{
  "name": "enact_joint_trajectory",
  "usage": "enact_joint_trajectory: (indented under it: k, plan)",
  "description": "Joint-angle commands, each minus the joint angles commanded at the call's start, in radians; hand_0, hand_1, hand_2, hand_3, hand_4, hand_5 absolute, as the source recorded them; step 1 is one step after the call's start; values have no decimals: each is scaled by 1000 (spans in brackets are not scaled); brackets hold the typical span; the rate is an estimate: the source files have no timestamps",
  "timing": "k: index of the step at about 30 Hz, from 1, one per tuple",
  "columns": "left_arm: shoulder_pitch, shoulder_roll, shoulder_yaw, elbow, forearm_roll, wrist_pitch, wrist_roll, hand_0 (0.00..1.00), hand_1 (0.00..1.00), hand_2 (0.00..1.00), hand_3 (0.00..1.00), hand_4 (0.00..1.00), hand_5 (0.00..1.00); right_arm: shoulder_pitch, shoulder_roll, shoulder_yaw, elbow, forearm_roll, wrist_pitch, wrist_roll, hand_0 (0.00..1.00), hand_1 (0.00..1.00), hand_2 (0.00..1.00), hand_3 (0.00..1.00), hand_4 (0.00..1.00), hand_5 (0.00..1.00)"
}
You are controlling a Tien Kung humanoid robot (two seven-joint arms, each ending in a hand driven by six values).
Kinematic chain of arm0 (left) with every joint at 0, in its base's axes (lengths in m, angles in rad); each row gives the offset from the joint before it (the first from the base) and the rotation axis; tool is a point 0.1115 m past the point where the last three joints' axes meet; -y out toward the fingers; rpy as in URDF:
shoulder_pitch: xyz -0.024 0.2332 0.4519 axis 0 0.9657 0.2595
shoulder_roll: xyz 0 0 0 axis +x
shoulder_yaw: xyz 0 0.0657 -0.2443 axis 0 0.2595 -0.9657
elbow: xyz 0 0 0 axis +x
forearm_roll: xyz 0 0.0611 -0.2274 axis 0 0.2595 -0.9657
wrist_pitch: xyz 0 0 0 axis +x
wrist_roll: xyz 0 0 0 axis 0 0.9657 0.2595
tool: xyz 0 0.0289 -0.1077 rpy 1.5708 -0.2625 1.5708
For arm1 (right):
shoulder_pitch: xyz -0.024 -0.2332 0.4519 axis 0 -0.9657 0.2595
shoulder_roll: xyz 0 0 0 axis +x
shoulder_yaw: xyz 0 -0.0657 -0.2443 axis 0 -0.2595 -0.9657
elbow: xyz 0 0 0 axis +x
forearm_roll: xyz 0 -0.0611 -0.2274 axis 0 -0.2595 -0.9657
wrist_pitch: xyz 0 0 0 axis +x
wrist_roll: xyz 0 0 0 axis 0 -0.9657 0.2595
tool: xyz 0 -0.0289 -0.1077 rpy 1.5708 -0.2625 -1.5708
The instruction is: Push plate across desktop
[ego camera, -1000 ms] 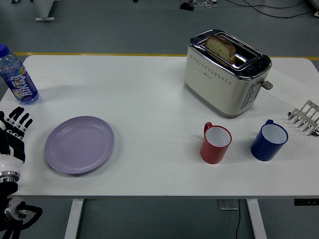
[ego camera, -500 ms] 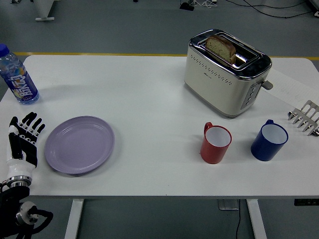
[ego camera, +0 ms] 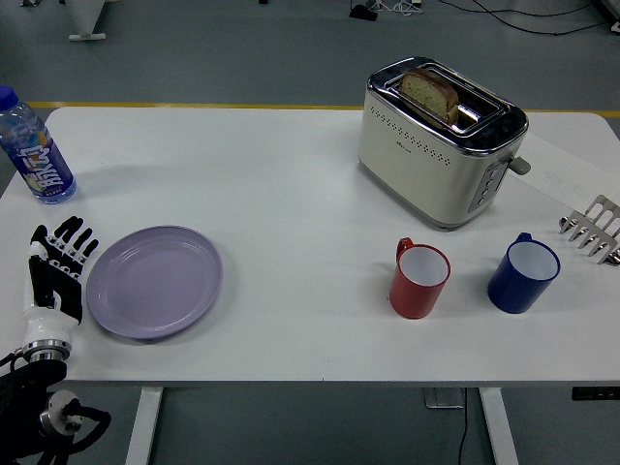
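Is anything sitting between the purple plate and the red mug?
No. In the head view, only bare white table lies between the purple plate and the red mug.

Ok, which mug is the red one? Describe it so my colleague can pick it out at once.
Start at the toaster at the table's far right. Two mugs stand in front of it, nearer the table's near edge. The red mug is the left one, white inside, handle pointing away; the mug to its right is blue.

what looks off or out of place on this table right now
Nothing is spilled, tipped or damaged. The plate lies flat, both mugs stand upright and the bottle is upright. The only oddity: the toaster sits skewed to the table edges, with one bread slice sticking up.
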Motion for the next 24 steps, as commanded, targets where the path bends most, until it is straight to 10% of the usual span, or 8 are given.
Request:
enact_joint_trajectory:
  k: [24]
  plan:
    - [-6,0,171,-5,-71,11,-21,767,798,800,671,497,998,-9,-2,-14,1,10,1,1,573,561,684,594,392,408]
